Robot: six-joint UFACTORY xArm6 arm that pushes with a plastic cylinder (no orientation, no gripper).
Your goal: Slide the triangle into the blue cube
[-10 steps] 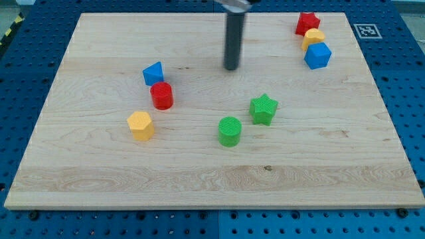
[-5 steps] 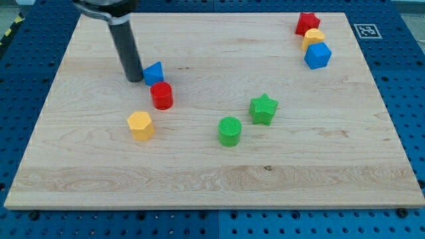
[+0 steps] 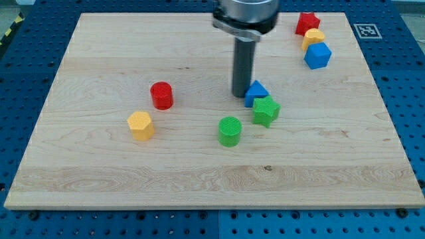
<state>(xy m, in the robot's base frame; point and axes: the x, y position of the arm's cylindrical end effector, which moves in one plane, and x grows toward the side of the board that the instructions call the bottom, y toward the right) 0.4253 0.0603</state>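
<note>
The blue triangle [image 3: 255, 92] sits near the board's middle, touching the top of the green star [image 3: 266, 110]. My tip [image 3: 240, 95] stands just left of the triangle, touching or nearly touching it. The blue cube [image 3: 317, 56] is at the view's top right, well apart from the triangle, with a yellow block [image 3: 313, 38] and a red star [image 3: 307, 22] stacked in a row above it.
A green cylinder [image 3: 230, 131] lies below and left of the green star. A red cylinder [image 3: 161, 95] and a yellow hexagonal block [image 3: 141, 125] are on the left half of the wooden board [image 3: 99, 179].
My tip swept from the left side to the board's middle, and the blue triangle moved right with it, from beside the red cylinder to against the green star.
</note>
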